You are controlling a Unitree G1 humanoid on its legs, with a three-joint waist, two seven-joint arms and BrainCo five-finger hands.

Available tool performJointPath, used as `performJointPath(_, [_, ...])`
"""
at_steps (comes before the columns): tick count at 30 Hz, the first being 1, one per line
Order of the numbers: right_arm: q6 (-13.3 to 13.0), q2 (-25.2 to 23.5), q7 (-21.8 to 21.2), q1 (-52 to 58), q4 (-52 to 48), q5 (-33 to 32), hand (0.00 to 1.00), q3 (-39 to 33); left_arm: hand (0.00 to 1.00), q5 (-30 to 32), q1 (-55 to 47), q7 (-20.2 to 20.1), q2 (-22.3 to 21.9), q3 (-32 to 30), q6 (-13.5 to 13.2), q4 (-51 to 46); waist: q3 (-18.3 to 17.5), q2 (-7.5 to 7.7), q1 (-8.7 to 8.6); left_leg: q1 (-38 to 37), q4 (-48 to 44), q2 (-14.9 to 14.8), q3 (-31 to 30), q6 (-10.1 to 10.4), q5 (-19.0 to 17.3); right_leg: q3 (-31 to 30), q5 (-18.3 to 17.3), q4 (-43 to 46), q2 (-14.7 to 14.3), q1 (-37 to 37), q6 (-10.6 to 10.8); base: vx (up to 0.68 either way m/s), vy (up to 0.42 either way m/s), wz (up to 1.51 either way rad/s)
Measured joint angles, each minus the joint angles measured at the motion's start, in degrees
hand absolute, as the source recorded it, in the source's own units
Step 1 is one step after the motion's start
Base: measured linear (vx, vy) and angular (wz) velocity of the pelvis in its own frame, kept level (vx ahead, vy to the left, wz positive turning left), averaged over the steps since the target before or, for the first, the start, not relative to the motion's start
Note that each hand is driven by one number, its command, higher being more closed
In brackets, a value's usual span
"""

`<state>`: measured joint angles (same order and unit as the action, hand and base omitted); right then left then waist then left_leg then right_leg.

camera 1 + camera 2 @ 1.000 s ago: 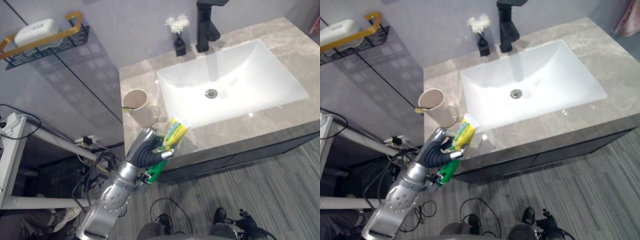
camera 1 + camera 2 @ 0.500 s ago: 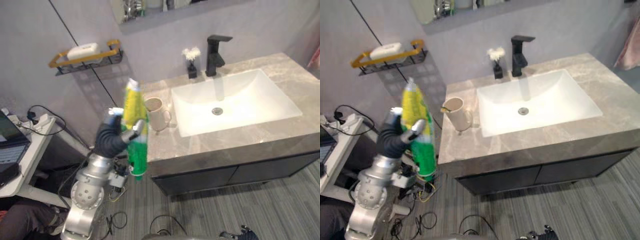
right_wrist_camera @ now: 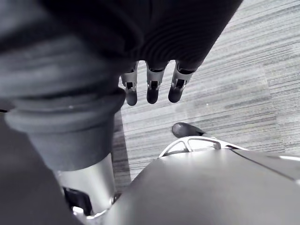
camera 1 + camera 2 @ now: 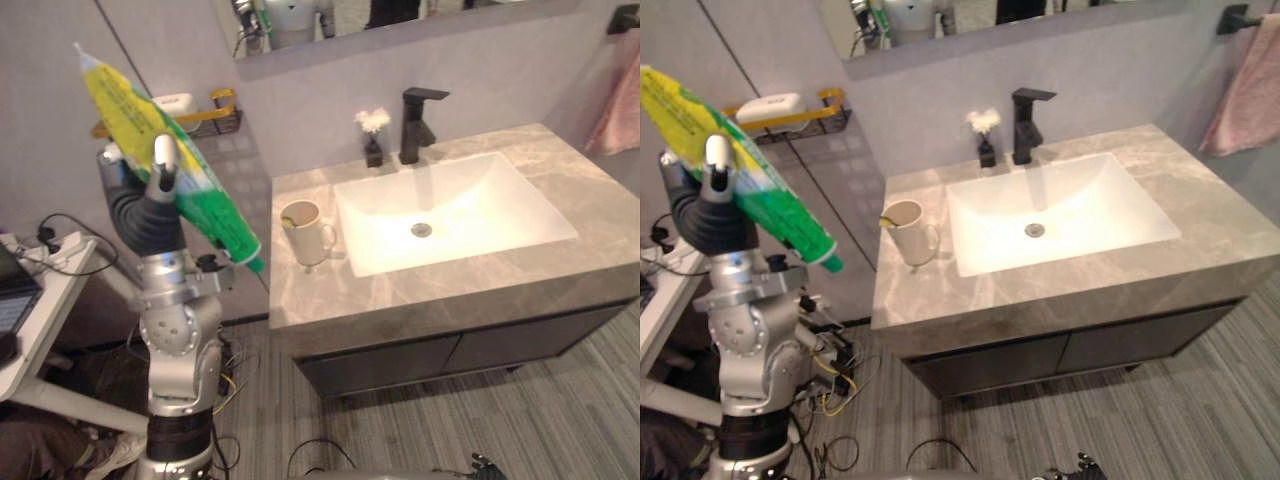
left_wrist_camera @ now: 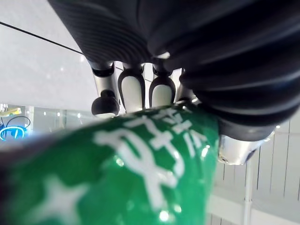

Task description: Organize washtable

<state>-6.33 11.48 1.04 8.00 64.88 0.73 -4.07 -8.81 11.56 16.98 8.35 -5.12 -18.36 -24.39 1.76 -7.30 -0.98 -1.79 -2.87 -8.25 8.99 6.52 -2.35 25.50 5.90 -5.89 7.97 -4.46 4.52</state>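
Observation:
A large toothpaste tube (image 4: pixel 165 160), yellow at its upper end and green toward the cap, is held up in the air left of the washtable, cap end slanting down toward the counter. My left hand (image 4: pixel 148 205) is shut on its middle; the left wrist view shows its fingers (image 5: pixel 132 89) curled over the green part of the tube (image 5: pixel 117 178). A cream mug (image 4: pixel 304 231) stands on the grey stone counter (image 4: pixel 400 290), left of the white basin (image 4: pixel 450 205). My right hand (image 3: pixel 150 86) hangs over the floor with straight fingers, holding nothing.
A black faucet (image 4: pixel 415 122) and a small black vase with white flowers (image 4: pixel 373 140) stand behind the basin. A gold-railed wall shelf with a white soap (image 4: pixel 770 108) hangs left of the counter. A pink towel (image 4: pixel 1250 80) hangs at the right. A white side table (image 4: pixel 35 300) stands at the left.
My left hand has lifted the tube from the counter's front edge to high up at the left, tilting its yellow end up. The camera has moved too, now taking in more of the room.

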Motion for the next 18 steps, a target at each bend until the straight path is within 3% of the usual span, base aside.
performJointPath(6, [-0.15,-1.12,0.37,1.62,-5.05,0.82,0.0,3.0,1.0,8.93,5.17,10.02,-1.34,-0.14,0.32,4.92,-0.3,2.49,-1.18,0.42,0.52,-0.9,4.12,0.03,0.01,-2.83,0.92,-0.02,-0.03,2.91,-0.32,-0.01,0.01,-0.29])
performJointPath(10, [-0.9,-1.07,1.57,2.96,-8.08,1.46,0.0,5.0,1.0,15.46,9.04,15.1,-1.4,-0.37,1.29,7.22,-0.63,3.14,-1.34,1.44,0.64,-1.22,6.89,0.06,-0.02,-5.2,1.67,0.02,-0.09,5.68,-0.67,-0.01,0.014,-0.31])
performJointPath(18, [-1.54,-0.33,2.9,4.04,-11.92,1.91,0.0,9.25,1.0,23.2,14.77,20.45,-1.35,-2.0,4.66,9.38,-1.23,4.3,-1.33,4.02,0.17,-2.28,10.27,0.12,-0.06,-7.86,2.52,0.24,-1.06,10.29,-1.46,-0.01,-0.021,-0.2])
